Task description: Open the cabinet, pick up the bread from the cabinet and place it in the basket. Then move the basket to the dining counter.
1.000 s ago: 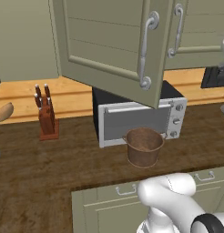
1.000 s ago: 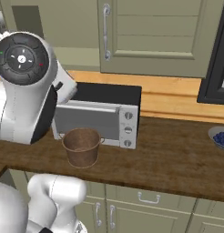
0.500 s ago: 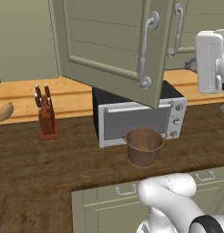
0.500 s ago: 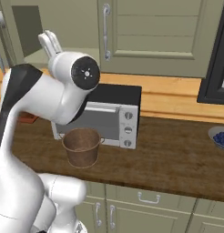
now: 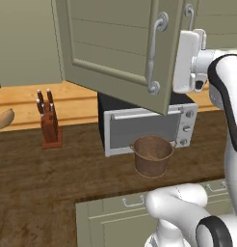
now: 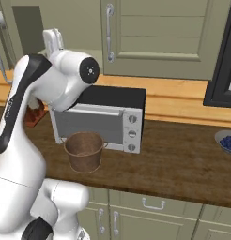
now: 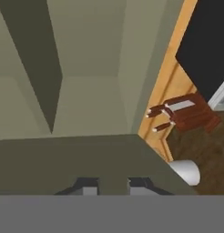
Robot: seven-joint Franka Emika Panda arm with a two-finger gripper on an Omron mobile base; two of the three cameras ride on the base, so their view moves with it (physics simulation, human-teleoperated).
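One cabinet (image 5: 115, 53) door hangs open beside my fingers (image 7: 113, 187), slightly parted and facing its inner side. I see the basket (image 5: 151, 155) on the worktop (image 5: 53, 169).

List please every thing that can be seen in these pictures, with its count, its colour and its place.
cabinet: one, sage-green, on the wall above the worktop; left door swung open, right door closed.
door handles: two in the left base view, silver, curved bars on the doors.
toaster oven: one, black and silver, on the worktop under the open door.
basket: one, rusty brown, on the worktop in front of the toaster oven, nothing inside.
knife block: one, red-brown, on the worktop left of the toaster oven.
bowl: one, pale, with blue contents, at the right edge of the worktop.
drawer fronts: sage-green, small handles, below the worktop.
pincer: one, dark tips, raised at the edge of the open door; open or shut is unclear.
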